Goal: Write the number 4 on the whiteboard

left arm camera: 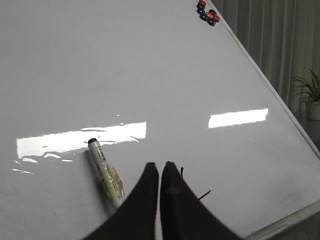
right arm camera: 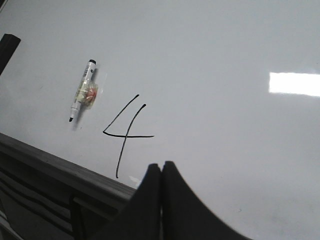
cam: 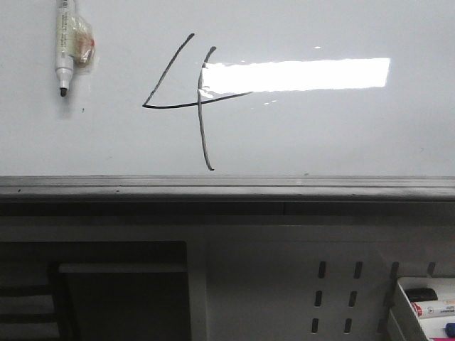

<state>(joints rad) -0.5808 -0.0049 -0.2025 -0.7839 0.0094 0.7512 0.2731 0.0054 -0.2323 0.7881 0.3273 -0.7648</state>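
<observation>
The whiteboard [cam: 341, 135] fills the upper front view, with a grey lower rail [cam: 227, 186] and a bright glare. The number 4 [cam: 201, 99] is drawn on it in thin black strokes; it also shows in the right wrist view [right arm camera: 125, 135]. A white marker [cam: 64, 46] with a taped patch hangs on the board, tip down, left of the 4; it shows in the left wrist view [left arm camera: 105, 175] and right wrist view [right arm camera: 82, 92]. My left gripper [left arm camera: 159, 165] is shut and empty, off the board beside the marker. My right gripper [right arm camera: 161, 165] is shut and empty, below the 4.
A grey perforated panel [cam: 334, 295] sits under the rail. A white tray [cam: 426, 302] with markers is at the lower right. Coloured magnets [left arm camera: 207, 12] cluster at a far board corner. A potted plant [left arm camera: 311, 95] stands beyond the board's edge.
</observation>
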